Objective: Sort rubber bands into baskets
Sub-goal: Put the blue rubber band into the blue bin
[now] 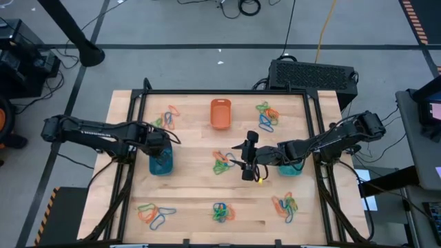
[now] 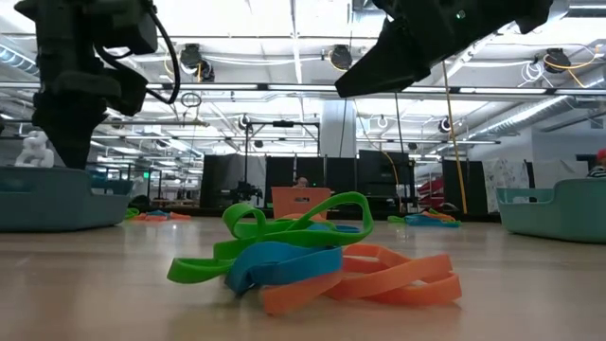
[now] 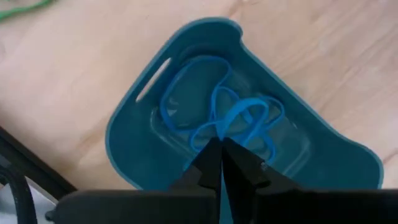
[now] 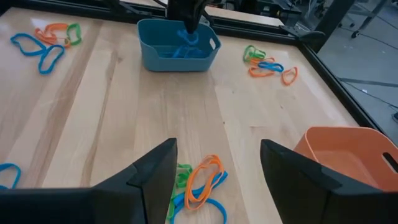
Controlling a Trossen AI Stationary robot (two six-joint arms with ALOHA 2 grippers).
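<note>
Blue basket (image 3: pixel 155 143) sits on the worktop (image 1: pixel 193 186) at its left side, w/ several blue rubber bands (image 3: pixel 217 115) lying tangled on its floor; the left tool (image 3: pixel 222 163) hangs just over the tub interior, fingers nearly pressed together w/ only a thin slit between them, tips right at a blue loop, but can't tell if it's pinching the loop or just above it. Orange basket (image 1: pixel 220 114) stands at the worktop's far-centre; looks bare inside in the high view, and the right wrist view shows only a corner of it, cut off by the frame edge. Teal-green basket (image 1: pixel 290 167) is on the right side, mostly covered by the right arm from above, so contents can't be made out; low view shows only its side wall. Right tool (image 4: pixel 217 168) hovers near the centre of the worktop w/ fingers spread wide, nothing between them, above a small mixed clump of bands (image 4: pixel 199 186) in orange, green & blue. More mixed clumps lie loose around the worktop: one at far left (image 1: pixel 167 118), one at far right (image 1: pixel 267 114), three along the near edge at left (image 1: pixel 155 213), middle (image 1: pixel 222 212) & right (image 1: pixel 285 204). In the low view the near clump fills the foreground, hiding much of the worktop behind; both arms are cut off at the top there.
</note>
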